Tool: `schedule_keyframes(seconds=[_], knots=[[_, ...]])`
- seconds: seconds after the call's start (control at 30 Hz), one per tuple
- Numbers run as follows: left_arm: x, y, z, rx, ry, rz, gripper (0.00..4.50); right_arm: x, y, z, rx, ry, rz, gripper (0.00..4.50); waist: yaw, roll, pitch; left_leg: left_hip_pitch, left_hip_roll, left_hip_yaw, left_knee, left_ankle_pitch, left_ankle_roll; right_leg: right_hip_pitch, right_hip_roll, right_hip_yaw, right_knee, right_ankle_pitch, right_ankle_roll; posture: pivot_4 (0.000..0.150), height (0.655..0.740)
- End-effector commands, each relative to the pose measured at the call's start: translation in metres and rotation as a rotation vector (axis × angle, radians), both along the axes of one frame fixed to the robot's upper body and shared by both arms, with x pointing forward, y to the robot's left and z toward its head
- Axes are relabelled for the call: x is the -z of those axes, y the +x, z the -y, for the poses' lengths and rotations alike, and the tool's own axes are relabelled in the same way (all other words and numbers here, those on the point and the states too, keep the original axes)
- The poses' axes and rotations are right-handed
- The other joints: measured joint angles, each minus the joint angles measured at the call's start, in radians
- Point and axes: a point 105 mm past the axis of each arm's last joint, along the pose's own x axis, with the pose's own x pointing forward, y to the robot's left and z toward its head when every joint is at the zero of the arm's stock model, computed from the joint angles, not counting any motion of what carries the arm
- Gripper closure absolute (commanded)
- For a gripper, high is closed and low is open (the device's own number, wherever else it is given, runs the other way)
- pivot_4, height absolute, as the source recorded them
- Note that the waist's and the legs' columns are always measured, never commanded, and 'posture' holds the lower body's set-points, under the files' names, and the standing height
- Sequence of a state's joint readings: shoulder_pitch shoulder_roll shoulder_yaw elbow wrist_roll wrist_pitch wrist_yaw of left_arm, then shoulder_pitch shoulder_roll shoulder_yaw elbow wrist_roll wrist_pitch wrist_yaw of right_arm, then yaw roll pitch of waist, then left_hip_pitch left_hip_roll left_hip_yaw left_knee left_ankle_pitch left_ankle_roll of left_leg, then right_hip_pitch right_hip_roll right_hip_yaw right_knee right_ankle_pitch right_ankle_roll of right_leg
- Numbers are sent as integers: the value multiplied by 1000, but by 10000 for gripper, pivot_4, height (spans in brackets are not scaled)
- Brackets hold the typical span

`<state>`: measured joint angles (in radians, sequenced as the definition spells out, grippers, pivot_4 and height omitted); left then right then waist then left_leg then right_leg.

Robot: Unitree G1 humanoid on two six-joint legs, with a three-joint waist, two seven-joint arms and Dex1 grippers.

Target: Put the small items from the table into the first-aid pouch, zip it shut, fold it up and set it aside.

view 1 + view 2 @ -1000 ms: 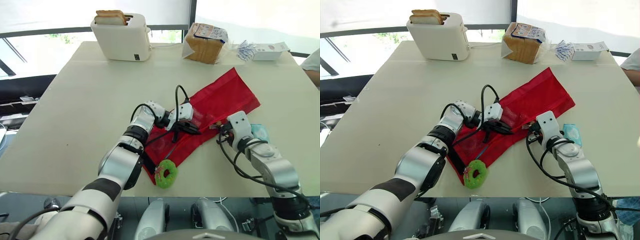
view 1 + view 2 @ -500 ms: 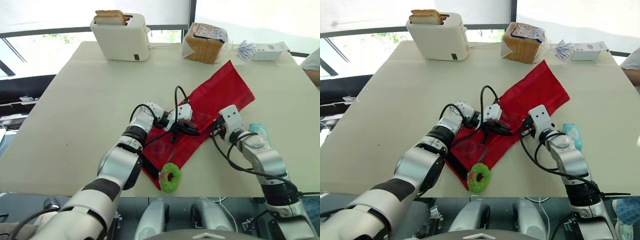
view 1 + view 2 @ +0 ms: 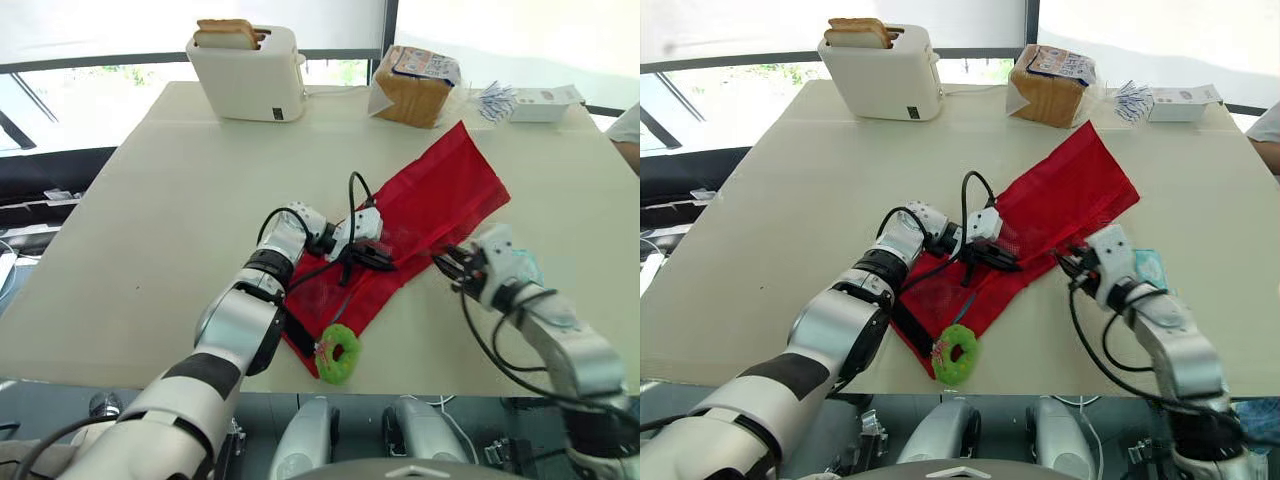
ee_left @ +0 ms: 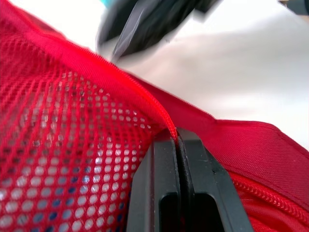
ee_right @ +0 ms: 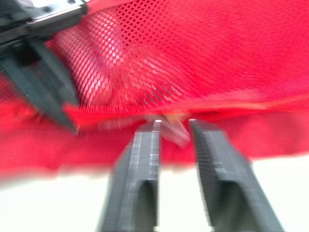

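Table (image 3: 150, 200): 1.
Red mesh pouch (image 3: 440, 195): 1.
Green ring (image 3: 338, 353): 1, at the pouch's near end.
Pale blue packet (image 3: 525, 265): 1.
Toaster (image 3: 250, 72): 1.
Toast slices (image 3: 225, 32) in the toaster: 2 by the look of it, set close together.
Bagged bread loaf (image 3: 415, 75): 1.
White box (image 3: 545, 100): 1.
Blue-and-white gathered end of the bread bag: 1, beside the box.
Robot grippers: 2, namely left gripper (image 3: 385, 258) and right gripper (image 3: 448, 262), each with 2 black fingers.
Person's arm (image 3: 628, 130) at the table's edge: 1.
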<state>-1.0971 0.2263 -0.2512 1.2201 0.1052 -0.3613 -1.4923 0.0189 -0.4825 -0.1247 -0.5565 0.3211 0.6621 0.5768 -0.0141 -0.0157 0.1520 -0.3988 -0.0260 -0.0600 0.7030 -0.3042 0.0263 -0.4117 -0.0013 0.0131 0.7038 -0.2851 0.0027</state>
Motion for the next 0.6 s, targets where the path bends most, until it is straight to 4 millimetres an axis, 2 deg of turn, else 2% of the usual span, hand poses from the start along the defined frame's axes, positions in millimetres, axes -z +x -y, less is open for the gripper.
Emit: schedule_keyframes(seconds=[0.03, 0.1, 0.13, 0.27, 0.37, 0.4, 0.43, 0.53, 0.57, 0.6], knots=[[-6, 8, -15, 35, 136, 125, 45000, -33, -28, 8, -69, -16, 96, 13014, -7, 0, 0, 1, 0, 0, 0, 0, 1, 0, 0, 1, 0, 0, 0, 1500, 7400], [-15, 17, -18, 26, 172, 227, 45000, -37, -42, 12, -94, -28, 88, 3294, -8, 0, 0, 3, 0, 1, 0, -1, 1, 0, 1, 1, 2, 0, 0, 1500, 7400], [-22, 22, -18, 13, 170, 272, 45000, -40, -48, 14, -99, -34, 88, 1524, -10, 0, 0, 3, 0, 1, 0, -1, 1, 0, 1, 1, 3, 0, 0, 1500, 7400], [-55, 34, -15, -81, 54, 271, 45000, -50, -59, 13, -108, -33, 113, 1524, -7, 0, 1, 2, 1, 1, 0, -1, 1, 0, 1, 1, 3, 0, 0, 1500, 7400], [-66, 36, -22, -133, 0, 175, 45000, -54, -61, 9, -117, -38, 134, 1524, 1, -1, 1, 1, 0, 0, 0, -1, 1, 0, 1, 0, 3, 0, 0, 1500, 7400], [-67, 36, -26, -149, -17, 138, 39093, -55, -60, 9, -113, -40, 139, 0, 0, -1, 1, 1, 0, 0, 0, -1, 1, 0, 1, 1, 2, 0, 0, 1500, 7400], [-69, 36, -28, -172, -44, 100, 37868, -55, -60, 9, -109, -41, 144, 0, 0, -1, 1, 1, 0, 0, 0, -1, 1, 0, 1, 0, 2, 0, 0, 1500, 7400], [-73, 44, -25, -300, -193, 19, 26888, -55, -64, 18, -70, -66, 156, 0, 0, -1, 1, 1, 0, 0, 0, 0, 1, 0, 1, 0, 2, 0, 0, 1500, 7400], [-72, 44, -22, -311, -215, 8, 24239, -55, -66, 21, -58, -79, 159, 0, 0, -1, 1, 1, 0, 0, 0, 0, 1, 0, 1, 0, 2, 0, 0, 1500, 7400], [-69, 43, -18, -313, -226, 4, 24239, -55, -67, 24, -48, -90, 163, 0, 2, -1, 1, 1, 0, 0, 0, 0, 1, 0, 1, 0, 2, 0, 0, 1500, 7400]])
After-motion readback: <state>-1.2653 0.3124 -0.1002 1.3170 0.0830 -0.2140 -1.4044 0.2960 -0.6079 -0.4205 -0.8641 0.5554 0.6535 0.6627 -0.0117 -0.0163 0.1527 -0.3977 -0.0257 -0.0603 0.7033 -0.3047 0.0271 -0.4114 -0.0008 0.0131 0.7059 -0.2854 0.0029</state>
